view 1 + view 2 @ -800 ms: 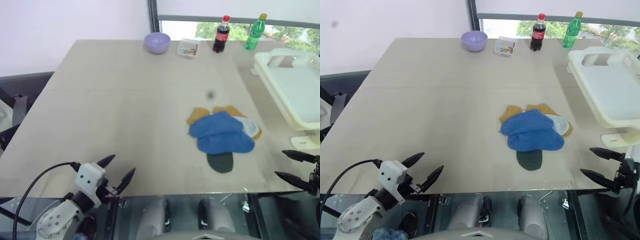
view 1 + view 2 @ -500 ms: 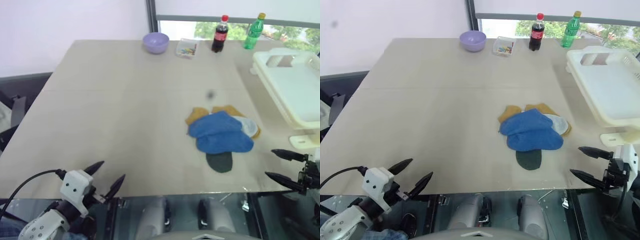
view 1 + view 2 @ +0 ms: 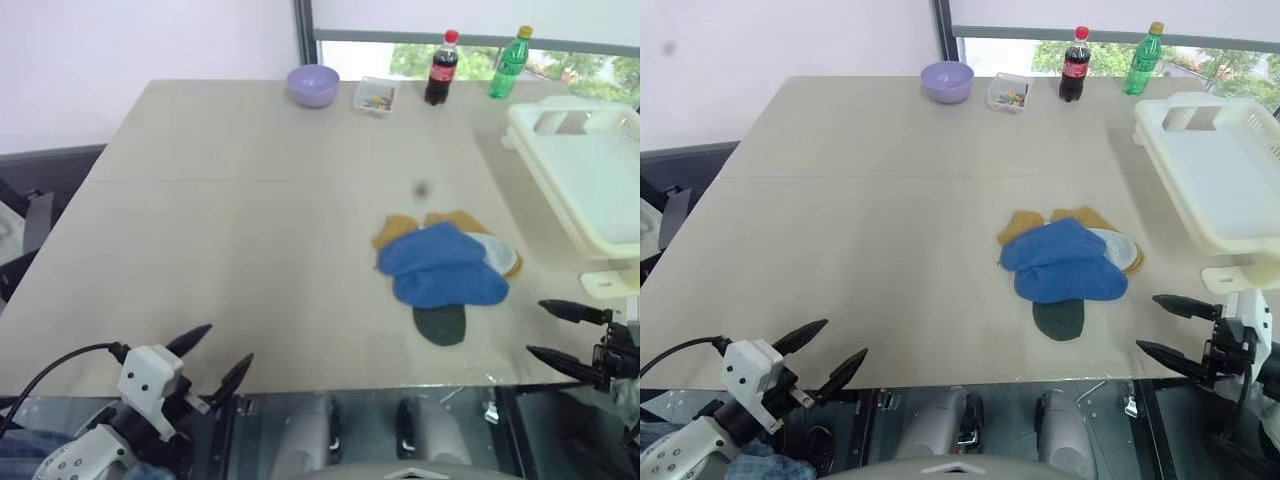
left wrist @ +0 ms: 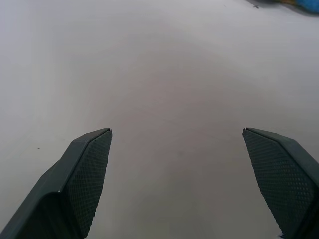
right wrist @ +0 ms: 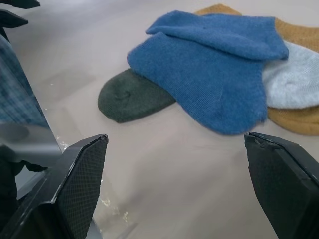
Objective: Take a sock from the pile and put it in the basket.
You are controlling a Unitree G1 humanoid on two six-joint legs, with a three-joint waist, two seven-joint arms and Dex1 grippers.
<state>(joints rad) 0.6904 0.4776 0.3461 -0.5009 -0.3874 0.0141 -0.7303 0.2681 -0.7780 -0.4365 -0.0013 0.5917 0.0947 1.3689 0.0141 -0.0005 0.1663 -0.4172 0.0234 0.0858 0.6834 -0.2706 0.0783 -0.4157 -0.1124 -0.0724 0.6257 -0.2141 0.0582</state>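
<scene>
The pile (image 3: 443, 270) lies on the table, right of centre: two royal blue socks on top of mustard-brown, light grey and dark green ones. In the right wrist view the blue sock (image 5: 209, 64) and the dark green one (image 5: 127, 97) lie just ahead of my right gripper (image 5: 175, 135). That right gripper (image 3: 535, 326) hovers open and empty at the table's near right edge, a short way right of the pile. My left gripper (image 3: 229, 343) is open and empty over the near left edge, with bare tabletop before it (image 4: 177, 130). The cream-white basket (image 3: 600, 180) stands empty at the right.
Along the far edge stand a lilac bowl (image 3: 313, 85), a small clear tray of coloured bits (image 3: 376, 96), a cola bottle (image 3: 442, 68) and a green bottle (image 3: 508, 63). A dark chair (image 3: 30, 215) sits off the table's left side.
My left arm has drawn back and sunk toward the near left edge. The right gripper has shifted a little left, toward the pile. Both stay open; the socks have not moved.
</scene>
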